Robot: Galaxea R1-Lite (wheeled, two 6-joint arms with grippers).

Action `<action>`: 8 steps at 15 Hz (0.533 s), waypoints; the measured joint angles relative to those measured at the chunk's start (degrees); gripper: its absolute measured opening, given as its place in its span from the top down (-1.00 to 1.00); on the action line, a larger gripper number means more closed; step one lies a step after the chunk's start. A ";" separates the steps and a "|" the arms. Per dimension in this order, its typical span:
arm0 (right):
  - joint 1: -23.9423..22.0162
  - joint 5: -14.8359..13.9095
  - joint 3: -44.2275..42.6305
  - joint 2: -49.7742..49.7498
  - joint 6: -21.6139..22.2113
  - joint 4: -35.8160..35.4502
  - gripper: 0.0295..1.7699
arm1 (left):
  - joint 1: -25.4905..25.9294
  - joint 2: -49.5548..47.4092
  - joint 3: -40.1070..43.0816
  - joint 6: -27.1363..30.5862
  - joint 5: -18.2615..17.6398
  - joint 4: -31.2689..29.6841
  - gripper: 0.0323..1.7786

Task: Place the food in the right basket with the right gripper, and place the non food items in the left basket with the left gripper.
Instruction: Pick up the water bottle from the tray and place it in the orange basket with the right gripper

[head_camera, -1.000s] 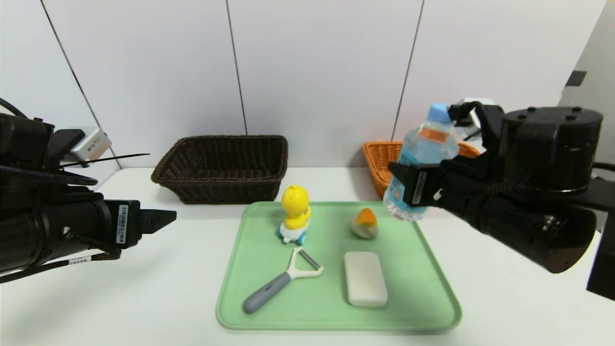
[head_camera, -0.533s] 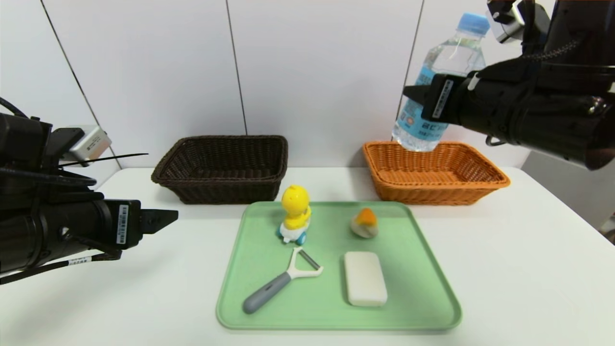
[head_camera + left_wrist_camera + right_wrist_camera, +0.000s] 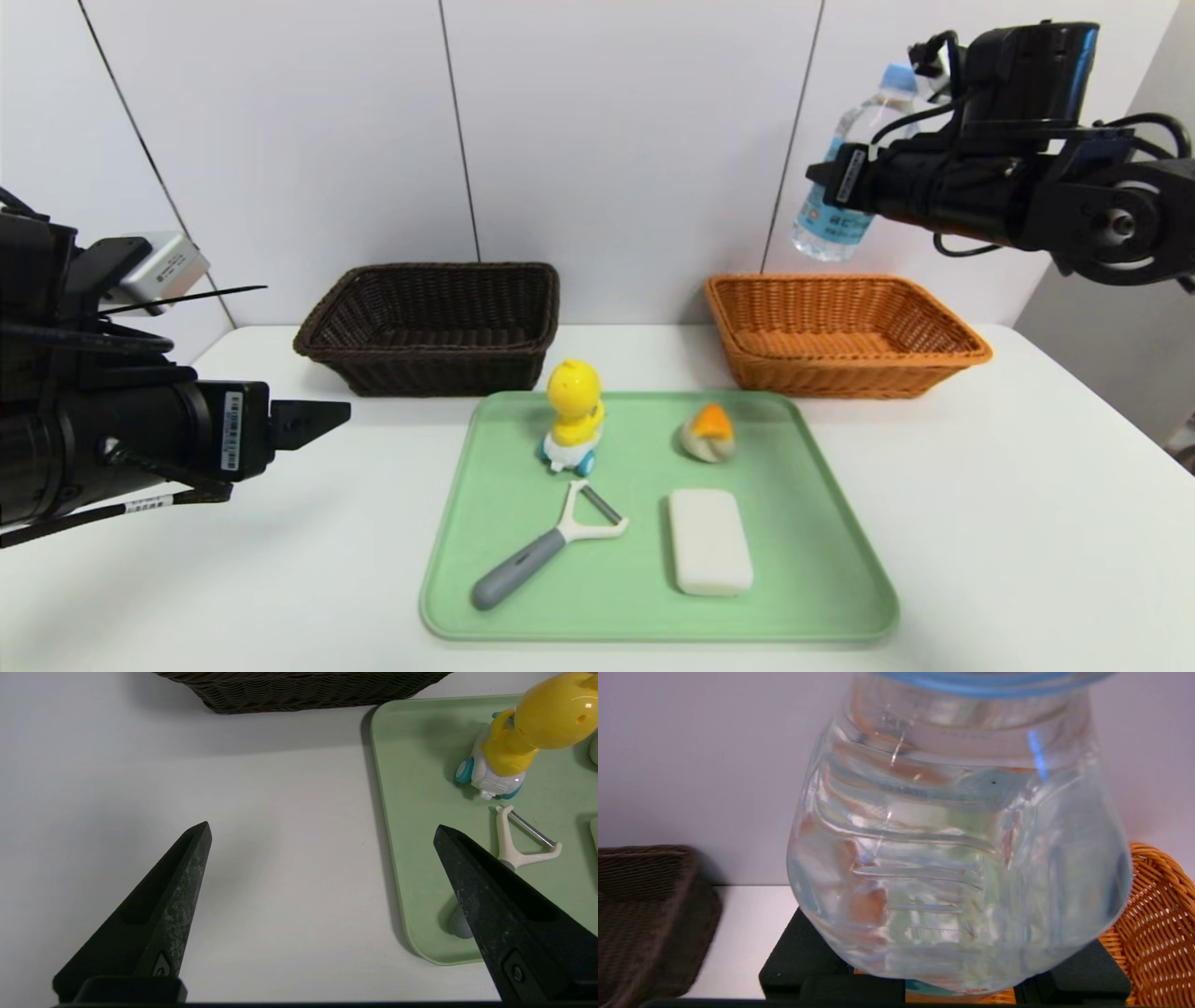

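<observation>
Right pincer [image 3: 826,175], upper right of the head view, grips the water bottle [image 3: 843,191] above the orange basket [image 3: 845,369]. Left pincer [image 3: 313,422], spread apart, waits mid-left. Both baskets look empty; duck [image 3: 574,415], peeler [image 3: 546,546], bar [image 3: 709,541], bun [image 3: 709,434] sit on the tray [image 3: 831,579].

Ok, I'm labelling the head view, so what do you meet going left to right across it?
Left gripper → dark brown basket → peeler → yellow duck toy → bun → water bottle, held by the right gripper above the orange basket's far edge.
</observation>
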 joint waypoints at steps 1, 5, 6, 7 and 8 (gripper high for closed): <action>-1.16 0.57 -0.94 2.28 0.05 -0.11 0.06 | -0.02 -0.04 -0.04 0.00 -0.22 0.00 -0.90; -3.56 1.62 -3.83 10.44 0.09 -0.49 0.06 | -0.02 -0.15 -0.09 0.00 -0.33 -0.09 -0.90; -3.91 1.62 -4.73 12.20 0.09 -0.52 0.06 | -0.02 -0.15 -0.09 0.00 -0.33 -0.06 -0.90; -4.13 1.65 -5.29 13.58 0.07 -0.46 0.06 | -0.02 -0.17 -0.11 -0.06 -0.35 -0.06 -0.90; -4.19 1.68 -5.57 14.76 0.09 -0.46 0.06 | -0.02 -0.23 -0.11 -0.16 -0.35 -0.09 -0.90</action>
